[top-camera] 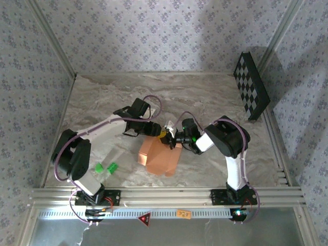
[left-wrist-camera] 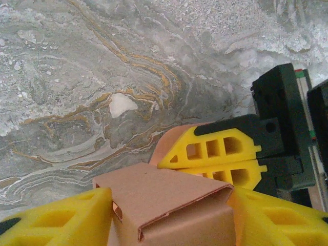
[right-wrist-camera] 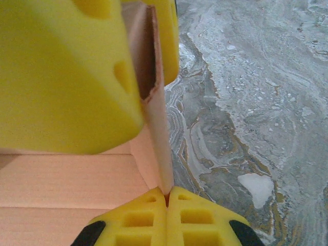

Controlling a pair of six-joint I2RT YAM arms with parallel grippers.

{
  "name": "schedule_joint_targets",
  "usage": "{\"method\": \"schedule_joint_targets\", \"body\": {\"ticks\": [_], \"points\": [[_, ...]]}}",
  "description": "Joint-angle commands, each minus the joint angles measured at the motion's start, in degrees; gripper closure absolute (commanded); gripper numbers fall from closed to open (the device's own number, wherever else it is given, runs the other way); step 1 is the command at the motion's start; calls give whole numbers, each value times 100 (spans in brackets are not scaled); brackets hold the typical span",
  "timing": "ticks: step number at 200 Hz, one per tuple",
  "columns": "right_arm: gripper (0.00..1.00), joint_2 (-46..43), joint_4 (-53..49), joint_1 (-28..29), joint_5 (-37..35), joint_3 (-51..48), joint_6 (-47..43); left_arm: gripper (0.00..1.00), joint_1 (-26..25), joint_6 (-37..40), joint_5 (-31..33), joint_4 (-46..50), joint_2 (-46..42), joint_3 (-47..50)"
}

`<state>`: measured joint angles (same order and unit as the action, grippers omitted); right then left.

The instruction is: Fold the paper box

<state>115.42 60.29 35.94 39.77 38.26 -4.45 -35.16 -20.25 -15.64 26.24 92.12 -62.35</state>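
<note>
Top external view puts the paper box (top-camera: 159, 159) on the counter (top-camera: 102, 97) between the two arms. Its long axis runs from the end away from the bases back toward them. Both arms meet at that far end of the box. The left arm (top-camera: 105, 124) comes in from the box's left and the right arm (top-camera: 225, 139) from its right, neither plainly nearer.

From the left wrist I see the left fingers (left-wrist-camera: 61, 218) spread to either side of a folded-up wall of the box, close against it. I cannot tell whether they press it or merely bracket it. From the right wrist, the right fingers (right-wrist-camera: 151, 220) are pressed together on the thin edge of an upright wall of the box, pinching it.

I judge the next fold turns on this: that wall rises straight out of the right pinch and passes between the left fingers.

I find no brand or writing on the box. A red triangle sticker (top-camera: 144, 219) and an orange label (top-camera: 183, 213) sit on the rail (top-camera: 266, 195) on the bases' side of the box, too small to read.
</note>
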Motion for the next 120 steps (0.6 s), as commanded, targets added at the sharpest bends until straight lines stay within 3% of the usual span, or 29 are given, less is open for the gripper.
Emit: {"method": "schedule_joint_targets", "body": {"ticks": [1,44,120], "points": [[100,10,358,134,-48,-49,50,36,-110,-249,-394,-207,-188,72],[100,-54,394,179,-223,-152,-20,27,-110,-488,-19,-236,-471,119],[100,-157,262,220,-331,-171,-116,23,-136,-979,657,-109,-432,16]]}}
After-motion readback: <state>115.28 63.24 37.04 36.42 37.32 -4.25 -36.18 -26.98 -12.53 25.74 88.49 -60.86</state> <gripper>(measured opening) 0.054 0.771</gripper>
